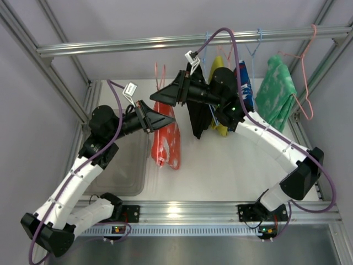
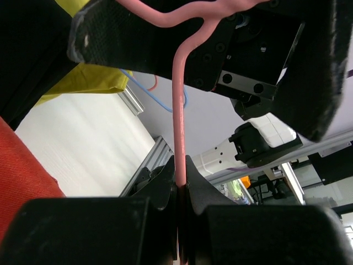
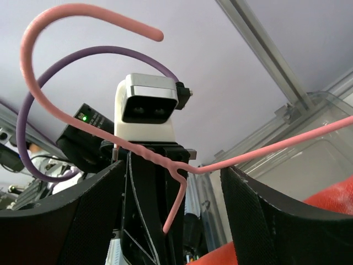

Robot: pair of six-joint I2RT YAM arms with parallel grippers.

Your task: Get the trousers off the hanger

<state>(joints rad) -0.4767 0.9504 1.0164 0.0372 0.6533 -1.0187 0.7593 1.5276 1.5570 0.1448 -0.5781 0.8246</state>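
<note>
The left claw (image 2: 179, 185) hid the low part of the pink hanger (image 2: 178, 110) and was clenched on its wire. The right claw (image 3: 174, 171) was spread wide around the twisted neck. The red trousers (image 1: 167, 144) hung below the left claw, near a see-through bin (image 1: 124, 165).

Black garment (image 1: 197, 124), green patterned garment (image 1: 276, 93), clear bin (image 1: 126, 168), metal rail (image 1: 165, 43)

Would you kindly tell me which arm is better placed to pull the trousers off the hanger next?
Left, I'd judge. The left gripper is shut on the hanger, near the trousers. The right gripper, jaws open around the hanger's neck, is closing to steady it.
</note>
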